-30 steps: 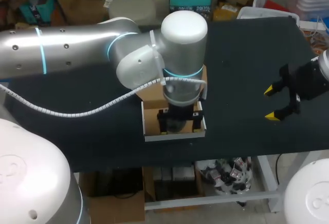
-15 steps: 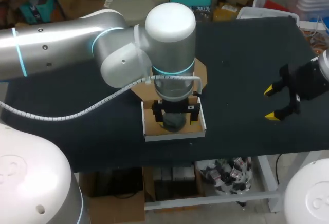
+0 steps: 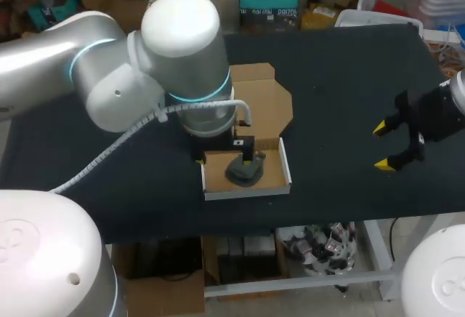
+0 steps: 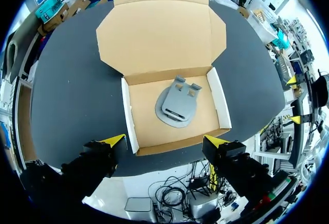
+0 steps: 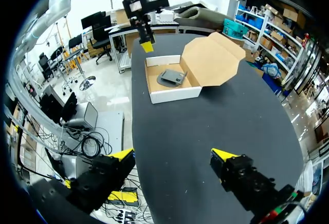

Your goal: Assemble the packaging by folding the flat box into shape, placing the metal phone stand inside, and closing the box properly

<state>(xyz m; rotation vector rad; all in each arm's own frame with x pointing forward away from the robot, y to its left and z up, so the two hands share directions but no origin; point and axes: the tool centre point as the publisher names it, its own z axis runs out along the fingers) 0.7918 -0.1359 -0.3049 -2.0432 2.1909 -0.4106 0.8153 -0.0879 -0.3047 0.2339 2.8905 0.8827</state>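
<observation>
Inside the open cardboard box point(image 4: 219, 100), near the counter's front edge, my metal phone stand point(image 4: 179, 108) sits on the brown floor, clear of the white walls. The box's lid point(image 4: 159, 34) leans back open at a slant above the black counter point(image 4: 67, 90). My left tool point(image 4: 165, 142) hangs above the box's front wall, fingers spread wide, gripping nothing. My right tool point(image 5: 174, 155) is well apart, off to the right, likewise spread open and empty.

Left gripper point(image 4: 165, 141) hangs, fingers apart; right gripper point(image 5: 172, 155) likewise.
</observation>
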